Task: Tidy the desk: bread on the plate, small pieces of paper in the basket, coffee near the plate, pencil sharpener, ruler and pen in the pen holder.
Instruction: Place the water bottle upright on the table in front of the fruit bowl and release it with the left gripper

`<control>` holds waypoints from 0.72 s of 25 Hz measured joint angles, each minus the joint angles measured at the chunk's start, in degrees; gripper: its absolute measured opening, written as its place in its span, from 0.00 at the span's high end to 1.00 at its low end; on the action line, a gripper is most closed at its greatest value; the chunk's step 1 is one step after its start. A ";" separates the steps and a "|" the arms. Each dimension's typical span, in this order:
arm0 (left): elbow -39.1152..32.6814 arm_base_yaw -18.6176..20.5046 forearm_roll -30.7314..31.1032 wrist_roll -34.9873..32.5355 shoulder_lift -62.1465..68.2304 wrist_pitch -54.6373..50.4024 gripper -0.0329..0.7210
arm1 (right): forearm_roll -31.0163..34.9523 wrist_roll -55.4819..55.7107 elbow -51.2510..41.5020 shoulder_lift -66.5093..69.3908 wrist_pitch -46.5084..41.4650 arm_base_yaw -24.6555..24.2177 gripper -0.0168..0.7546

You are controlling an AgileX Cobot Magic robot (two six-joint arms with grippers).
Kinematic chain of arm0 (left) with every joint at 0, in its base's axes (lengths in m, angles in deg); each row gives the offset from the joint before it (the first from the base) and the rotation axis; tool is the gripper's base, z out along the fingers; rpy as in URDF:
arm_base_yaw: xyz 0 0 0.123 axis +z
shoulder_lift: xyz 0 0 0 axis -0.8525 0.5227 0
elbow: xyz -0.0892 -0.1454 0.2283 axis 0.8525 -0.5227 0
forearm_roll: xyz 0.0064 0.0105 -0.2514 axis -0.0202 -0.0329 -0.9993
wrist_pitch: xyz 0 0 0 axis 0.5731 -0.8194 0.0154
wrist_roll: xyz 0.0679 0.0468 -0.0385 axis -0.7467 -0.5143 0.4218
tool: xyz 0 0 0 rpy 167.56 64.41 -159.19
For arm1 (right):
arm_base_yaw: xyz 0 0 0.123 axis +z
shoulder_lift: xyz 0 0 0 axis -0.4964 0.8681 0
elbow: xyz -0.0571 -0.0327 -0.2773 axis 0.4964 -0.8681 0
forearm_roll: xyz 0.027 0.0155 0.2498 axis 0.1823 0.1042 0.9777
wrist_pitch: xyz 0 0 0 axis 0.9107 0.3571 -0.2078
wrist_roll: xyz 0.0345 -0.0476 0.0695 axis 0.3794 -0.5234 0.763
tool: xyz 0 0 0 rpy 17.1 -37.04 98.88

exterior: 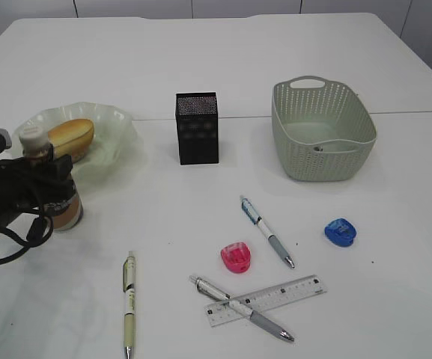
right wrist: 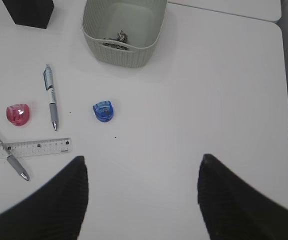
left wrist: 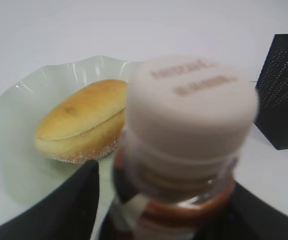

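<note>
The coffee [exterior: 60, 203] stands upright on the desk [exterior: 201, 217], just in front of the plate [exterior: 117, 123], which holds the bread [exterior: 71, 137]. My left gripper [exterior: 46, 182] is open around the bottle. In the left wrist view the coffee [left wrist: 193, 100] fills the frame, and a gap shows between it and the left finger [left wrist: 69, 200]. Behind it, the bread [left wrist: 84, 120] lies on the plate [left wrist: 14, 165]. My right gripper [right wrist: 142, 165] is open over bare desk. The small pieces of paper [right wrist: 116, 37] lie in the basket [right wrist: 124, 52].
The pen holder [exterior: 197, 129] stands mid-desk, the basket [exterior: 322, 131] to its right. A pink pencil sharpener [exterior: 236, 257], a blue one [exterior: 341, 232], the ruler [exterior: 290, 293] and three pens [exterior: 268, 232] [exterior: 129, 303] [exterior: 242, 308] lie in front; one pen crosses the ruler.
</note>
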 joint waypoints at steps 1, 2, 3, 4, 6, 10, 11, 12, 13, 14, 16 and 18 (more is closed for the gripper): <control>0.00 0.00 0.13 0.00 0.00 0.25 0.35 | 0.00 0.00 0.00 0.00 0.00 0.00 0.32; 0.10 0.00 0.21 0.00 0.00 0.27 0.34 | 0.00 0.00 0.00 0.00 0.00 0.00 0.32; 0.21 0.00 0.21 0.00 -0.11 0.35 0.34 | 0.00 0.00 0.00 0.00 0.00 0.00 0.32; 0.21 0.00 0.21 0.00 -0.41 0.35 0.33 | 0.00 0.00 0.00 0.00 0.00 0.00 0.32; 0.21 0.00 0.21 0.00 -1.90 0.35 0.33 | 0.00 0.00 0.00 0.00 0.00 0.00 0.32; -1.51 0.00 0.26 0.00 -5.96 0.79 0.33 | 0.00 0.00 0.00 0.00 0.00 0.00 0.32; -2.31 0.00 0.26 0.00 -7.32 0.79 0.33 | 0.00 0.00 0.00 0.00 0.00 0.00 0.32; -2.92 0.00 0.26 0.00 -8.65 0.79 0.33 | 0.00 0.00 0.00 0.00 0.00 0.00 0.32; -3.51 0.00 0.26 0.00 -9.92 0.79 0.33 | 0.00 0.00 0.00 0.00 0.00 0.00 0.32; -3.94 0.00 0.26 0.00 -10.91 0.79 0.33 | 0.00 0.00 0.00 0.00 0.00 0.00 0.32; -4.29 0.00 0.46 0.00 -13.06 0.79 0.33 | 0.00 0.00 0.00 0.00 0.00 0.00 0.32; -4.29 0.00 1.18 0.00 -15.20 0.35 0.33 | 0.00 0.00 0.00 0.00 0.00 0.00 0.32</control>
